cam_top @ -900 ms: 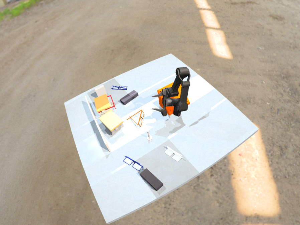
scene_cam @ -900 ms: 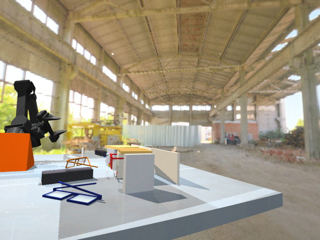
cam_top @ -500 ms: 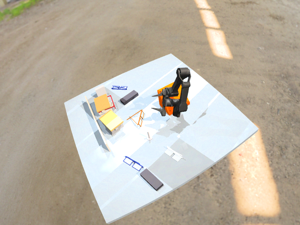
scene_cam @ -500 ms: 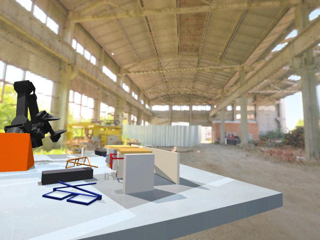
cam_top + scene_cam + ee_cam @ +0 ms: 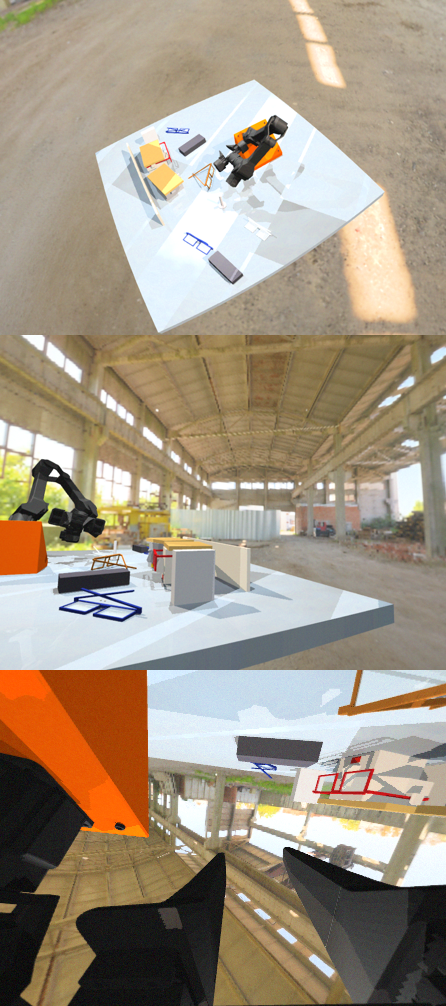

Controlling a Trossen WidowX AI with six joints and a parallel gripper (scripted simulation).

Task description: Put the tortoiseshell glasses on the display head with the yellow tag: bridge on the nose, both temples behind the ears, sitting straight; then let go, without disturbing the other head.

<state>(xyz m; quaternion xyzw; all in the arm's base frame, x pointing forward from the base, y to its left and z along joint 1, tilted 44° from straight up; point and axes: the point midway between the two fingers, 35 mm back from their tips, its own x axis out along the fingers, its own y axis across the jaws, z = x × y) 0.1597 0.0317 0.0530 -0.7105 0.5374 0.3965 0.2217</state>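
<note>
Blue glasses (image 5: 104,606) lie folded before a dark block (image 5: 94,580), near an upright pale panel (image 5: 192,577).

Bright, hard sunlight across the pale tabletop (image 5: 144,288) (image 5: 306,623) (image 5: 200,700), sharp-edged shadows, washed-out patches, softly blurred backdrop.
</note>
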